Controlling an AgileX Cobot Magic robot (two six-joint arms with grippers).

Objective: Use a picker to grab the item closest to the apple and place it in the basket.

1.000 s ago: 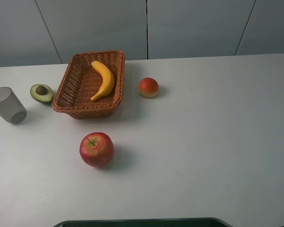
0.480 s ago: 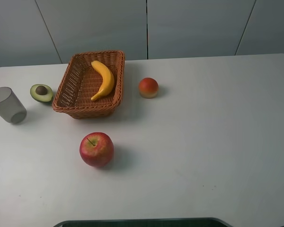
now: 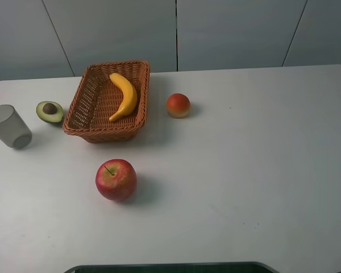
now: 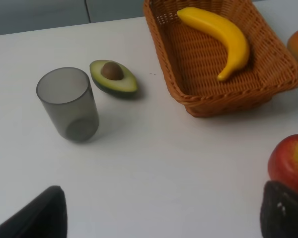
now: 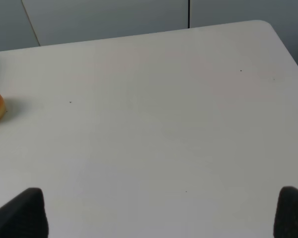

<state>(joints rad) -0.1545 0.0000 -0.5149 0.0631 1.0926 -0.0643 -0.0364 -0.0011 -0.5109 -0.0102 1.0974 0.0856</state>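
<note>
One apple near table front. One basket at apple's 12 o'clock holds one banana. One avocado half, one cup, one orange-red fruit. Left gripper spread wide; right gripper likewise, both empty.

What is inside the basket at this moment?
The basket holds one banana, lying along its right side; the rest of the woven floor shows bare. The patch of floor under the banana is covered, and the near wall hides a strip of floor.
</note>
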